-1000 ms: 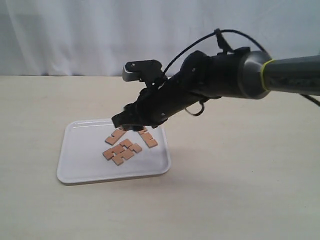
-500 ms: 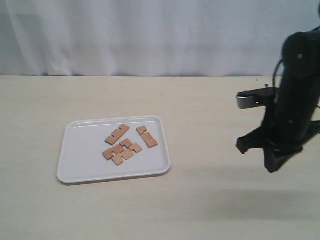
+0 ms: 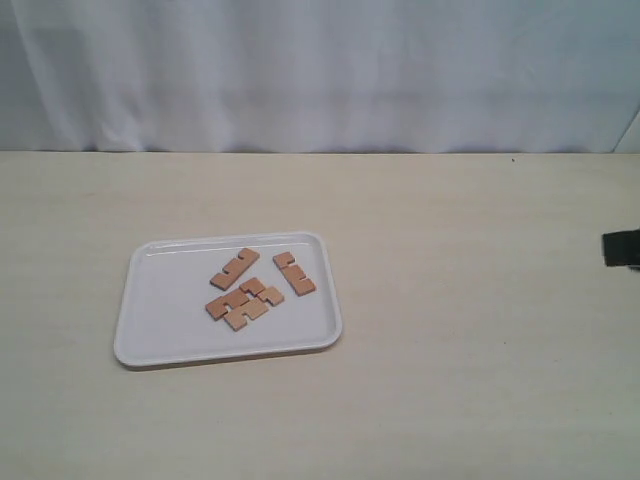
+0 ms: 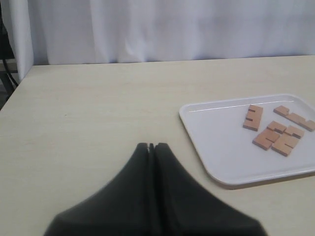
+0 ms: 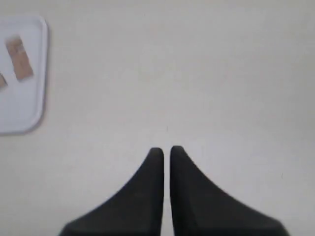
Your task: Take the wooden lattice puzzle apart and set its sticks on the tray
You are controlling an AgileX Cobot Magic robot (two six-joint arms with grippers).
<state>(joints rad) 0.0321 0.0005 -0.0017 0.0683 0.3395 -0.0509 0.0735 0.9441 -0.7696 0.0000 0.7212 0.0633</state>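
Sticks (image 3: 234, 268) down on the white tray (image 3: 160, 335), all four of them by my count: one bar lying alone toward the far rim, another alone toward the right side, and a pair (image 3: 245, 302) in the middle pressed up against each other. No hash shape to be seen of the wooden lattice puzzle, so the job looks done or very nearly. Left gripper (image 4: 151, 146) hangs over bare table (image 3: 450, 380) well clear of the tray, jaws clamped together on nothing. Right gripper (image 5: 166, 151) is likewise off to the side above the table, jaws drawn to a hairline slit, nothing between them. Now the worry: that middle pair. Touching, yes, but whether notch is locked in notch or they merely lie side by side, I cannot tell from here. If they are hooked, a gripper has to go in, and thin flat bars on slick plastic look awkward to pinch. A closing finger could skate one over that low rim, or shove the tray across the table.
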